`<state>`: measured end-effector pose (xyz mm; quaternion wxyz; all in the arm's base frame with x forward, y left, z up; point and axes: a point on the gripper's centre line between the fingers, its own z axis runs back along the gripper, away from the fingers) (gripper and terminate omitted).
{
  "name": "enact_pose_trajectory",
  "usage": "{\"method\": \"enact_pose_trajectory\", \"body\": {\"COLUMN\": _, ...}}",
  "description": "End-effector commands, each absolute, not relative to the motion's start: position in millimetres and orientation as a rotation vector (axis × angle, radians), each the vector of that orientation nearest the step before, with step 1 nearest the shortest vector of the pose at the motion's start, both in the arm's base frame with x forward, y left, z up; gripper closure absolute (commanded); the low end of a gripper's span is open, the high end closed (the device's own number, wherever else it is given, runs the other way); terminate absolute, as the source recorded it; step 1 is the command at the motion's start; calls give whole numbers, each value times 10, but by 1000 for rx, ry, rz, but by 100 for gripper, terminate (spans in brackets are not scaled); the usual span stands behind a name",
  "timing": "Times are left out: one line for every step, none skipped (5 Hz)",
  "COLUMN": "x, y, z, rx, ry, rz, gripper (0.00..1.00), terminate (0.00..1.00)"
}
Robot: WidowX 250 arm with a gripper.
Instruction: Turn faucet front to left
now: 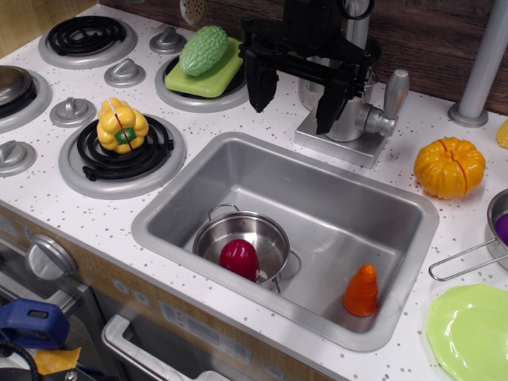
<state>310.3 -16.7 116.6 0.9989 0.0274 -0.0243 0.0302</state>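
Note:
The silver-grey faucet (349,123) stands on its square base behind the sink, with its stubby side lever (394,94) sticking out to the right. My black gripper (292,101) hangs directly in front of and over the faucet's upper part, jaws open. One finger is to the left of the faucet body and the other is against its front. The gooseneck spout is mostly hidden behind the gripper; I cannot tell which way it points.
The steel sink (349,198) holds a small pot (242,238) with a red piece and an orange piece (361,291). A green gourd (204,49) and yellow pepper (121,125) sit on burners at left. An orange pumpkin (448,167), grey pole (484,63) and green plate (472,329) are at right.

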Motion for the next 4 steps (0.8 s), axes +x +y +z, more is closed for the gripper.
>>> {"method": "enact_pose_trajectory", "body": {"x": 3103, "y": -167, "z": 1166, "rx": 55, "ry": -49, "rz": 60, "gripper": 0, "terminate": 0}}
{"method": "enact_pose_trajectory", "body": {"x": 3085, "y": -342, "z": 1125, "rx": 50, "ry": -102, "rz": 80, "gripper": 0, "terminate": 0}}
{"method": "enact_pose_trajectory", "body": {"x": 3083, "y": -465, "z": 1139, "rx": 45, "ry": -115, "rz": 106, "gripper": 0, "terminate": 0}}
{"method": "enact_pose_trajectory", "body": {"x": 3145, "y": -610, "z": 1173, "rx": 52, "ry": -179, "rz": 114, "gripper": 0, "terminate": 0}}
